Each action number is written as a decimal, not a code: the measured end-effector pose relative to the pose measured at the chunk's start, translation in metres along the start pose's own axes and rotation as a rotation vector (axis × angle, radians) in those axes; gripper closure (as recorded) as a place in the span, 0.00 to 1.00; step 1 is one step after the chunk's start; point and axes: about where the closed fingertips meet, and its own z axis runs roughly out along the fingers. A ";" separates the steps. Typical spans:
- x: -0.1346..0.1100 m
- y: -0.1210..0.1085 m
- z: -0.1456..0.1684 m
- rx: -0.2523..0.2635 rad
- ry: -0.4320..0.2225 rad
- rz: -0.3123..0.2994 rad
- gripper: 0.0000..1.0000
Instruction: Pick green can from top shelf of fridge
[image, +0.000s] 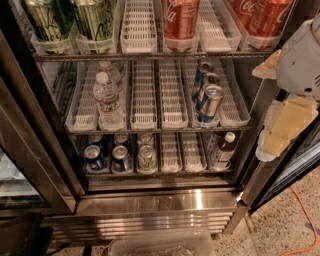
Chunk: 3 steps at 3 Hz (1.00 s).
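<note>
Two green cans stand side by side in white lane trays at the left end of the top shelf of the open fridge. Only their lower parts show; their lids are cut off by the top edge. My gripper, white with yellowish pads, hangs at the right edge of the view, outside the fridge beside its right door post. It is level with the middle rack, far to the right of the green cans and lower than them.
Red cola cans stand in two of the top shelf's right lanes, with an empty lane between them. The middle rack holds water bottles and blue-silver cans. The bottom rack holds cans and a dark bottle. A clear bin sits on the floor, with an orange cable to the right.
</note>
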 end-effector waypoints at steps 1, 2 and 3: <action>0.000 0.000 0.000 0.000 0.000 0.000 0.00; -0.020 0.008 0.006 0.017 -0.082 0.012 0.00; -0.075 0.022 0.006 0.064 -0.227 -0.014 0.00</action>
